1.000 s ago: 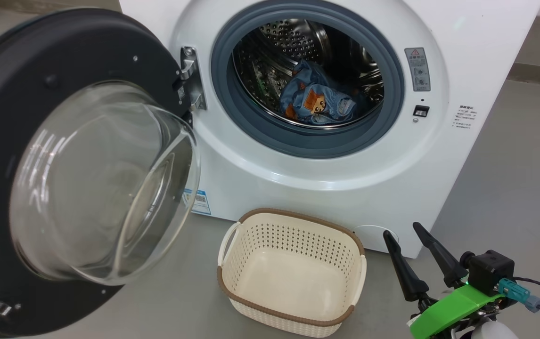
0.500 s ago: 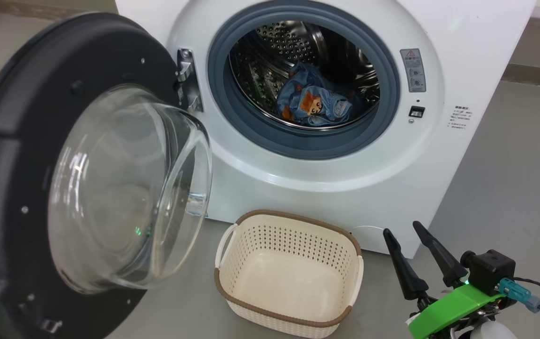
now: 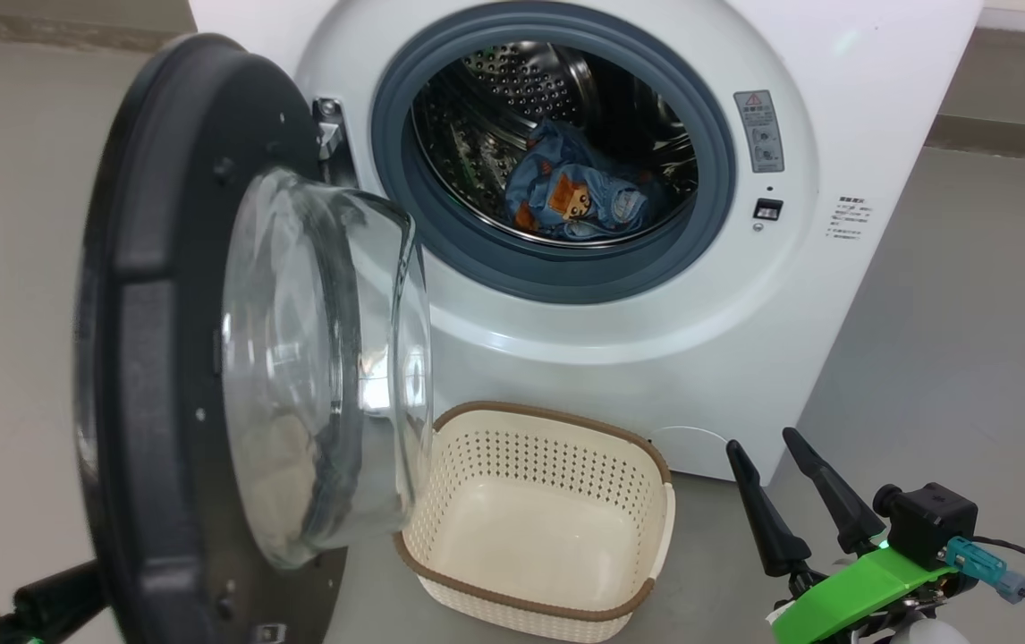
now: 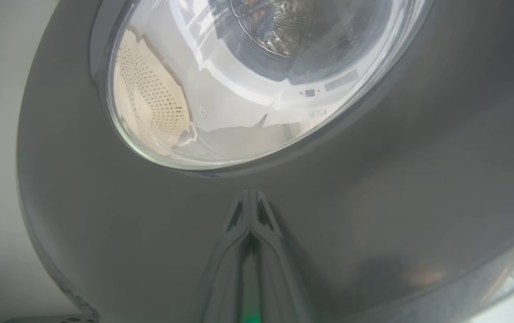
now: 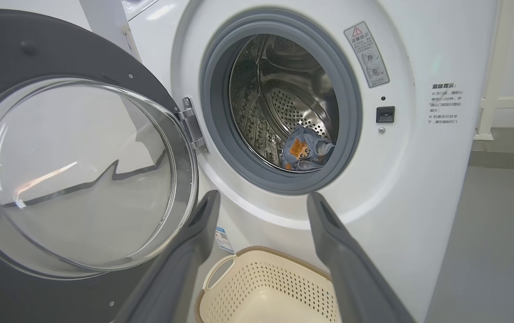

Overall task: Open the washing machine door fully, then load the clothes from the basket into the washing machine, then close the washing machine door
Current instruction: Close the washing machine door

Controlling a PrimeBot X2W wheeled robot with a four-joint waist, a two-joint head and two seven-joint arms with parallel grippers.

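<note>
Washing machine door (image 3: 148, 268) half-open

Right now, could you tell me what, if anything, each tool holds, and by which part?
Nothing: the left tool is shut near the washing machine door; the right tool is open.

The washing machine (image 3: 584, 349) is white with a grey gasket (image 3: 566, 273); its door (image 3: 146, 376) is black around clear glass. The clothes (image 3: 575, 201) are blue with orange patches. The basket (image 3: 557, 456) is cream, dotted with holes, brown-rimmed
</note>
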